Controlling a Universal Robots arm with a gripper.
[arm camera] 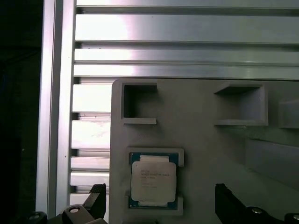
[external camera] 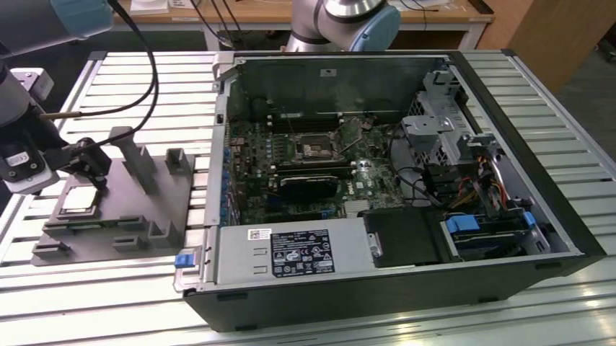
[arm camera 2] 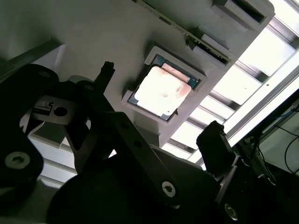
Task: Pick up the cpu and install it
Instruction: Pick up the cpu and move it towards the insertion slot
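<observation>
The cpu (arm camera: 153,179) lies flat, silver top up, in a shallow square pocket of the grey fixture block (arm camera: 210,149) — directly under the pincer (arm camera: 160,191). In both wrist views the chip sits in the gap between the two dark fingers (arm camera: 97,192), approx. centred. One finger stands on each side of it and neither touches it. So the pincer is spread apart and grips nothing. In the exterior view the pincer hangs just above the chip with its tips pointing down; whether they are a little off the block or on it I cannot tell from there.

Past the pincer, on the same block, are two rectangular recesses (arm camera: 139,100) and, seen from outside, some upright posts (external camera: 130,155). The block rests on a slatted aluminium table (external camera: 58,288). The arm (external camera: 24,122) that carries the pincer stands over the table's edge.

Well apart from the pincer — toward the exterior view's right — an open PC case (external camera: 288,288) lies on its side w/ the motherboard (external camera: 288,173) exposed. The socket (external camera: 316,148), w/ its metal frame, is near the board's middle.
</observation>
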